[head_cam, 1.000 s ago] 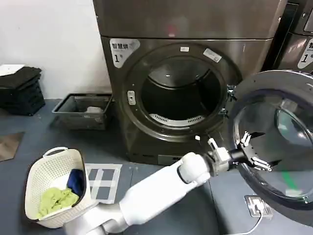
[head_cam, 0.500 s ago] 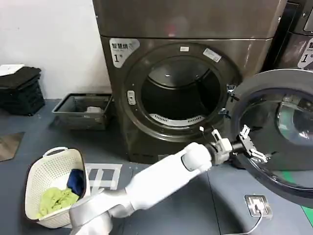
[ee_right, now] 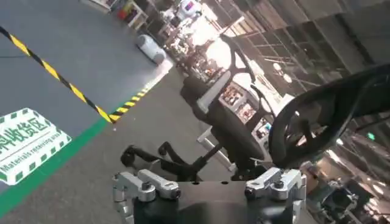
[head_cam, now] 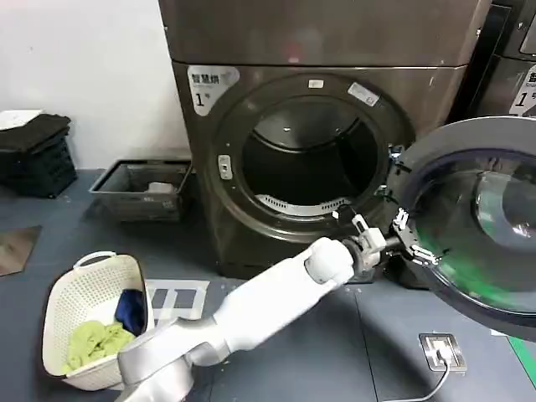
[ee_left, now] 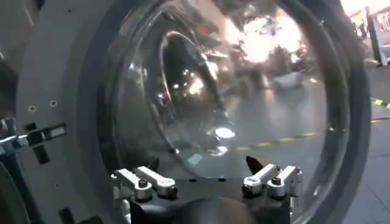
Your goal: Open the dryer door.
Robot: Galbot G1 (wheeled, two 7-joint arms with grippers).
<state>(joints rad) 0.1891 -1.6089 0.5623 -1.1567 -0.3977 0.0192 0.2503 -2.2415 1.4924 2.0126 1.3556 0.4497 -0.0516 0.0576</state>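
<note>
Your left gripper (head_cam: 408, 240), fingers spread and empty, sits at the inner rim of the big round chrome-rimmed, dark-glass dryer door (head_cam: 481, 222), already swung wide. Expect a stiff, heavy, hinged door with slick glass; push on the rim, not the glass. Your right gripper (ee_right: 207, 187) is also spread and empty.

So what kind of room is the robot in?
Probably a large workshop or warehouse hall with a laundry set-up. A big dryer marked "1" stands with its round dryer door swung open, a similar machine sits beside it, and a laundry basket holding clothes is on the floor.
</note>
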